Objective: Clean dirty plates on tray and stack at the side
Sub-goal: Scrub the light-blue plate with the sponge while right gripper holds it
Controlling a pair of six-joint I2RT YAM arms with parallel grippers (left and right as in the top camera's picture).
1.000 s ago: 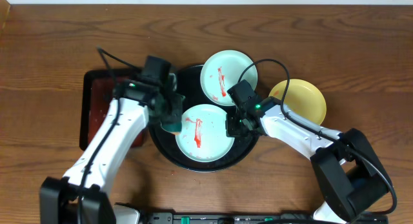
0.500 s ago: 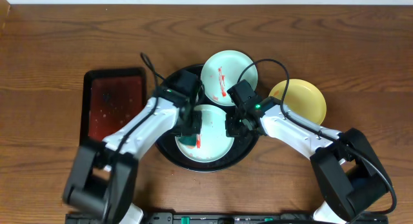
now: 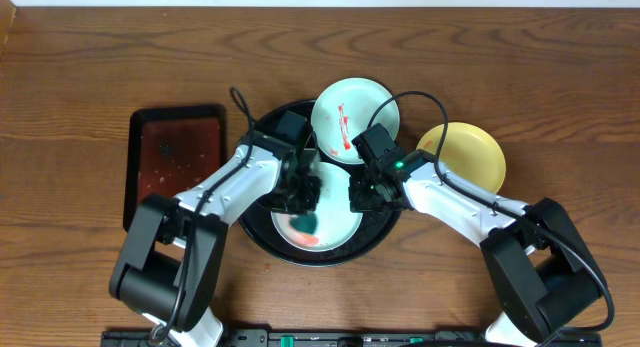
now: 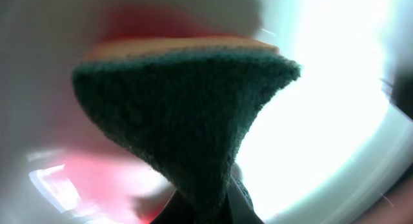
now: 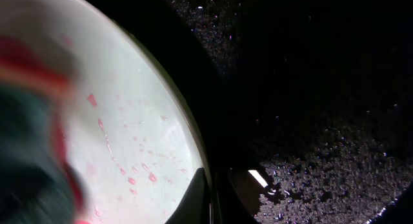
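Observation:
A pale blue-green plate [image 3: 335, 227] with red sauce lies in the round black tray [image 3: 262, 242]. My left gripper [image 3: 304, 207] is shut on a green sponge [image 3: 302, 225] pressed onto this plate. In the left wrist view the sponge [image 4: 187, 114] fills the frame over a red smear. My right gripper [image 3: 358, 199] is shut on the plate's right rim, and the right wrist view shows its fingers [image 5: 197, 198] pinching that rim [image 5: 193, 153]. A second blue-green plate [image 3: 354, 107] with a red streak rests on the tray's far rim. A pale yellow plate [image 3: 470, 152] sits on the table at the right.
A smaller rectangular black tray [image 3: 175, 167] with a reddish inside lies left of the round tray. The round tray's floor [image 5: 310, 88] is wet with droplets. Both arms cross over the round tray from the near side.
My left gripper has swung from the tray's left rim onto the plate with the sponge, then slid it across; the red streaks are smeared. The right gripper has stayed put.

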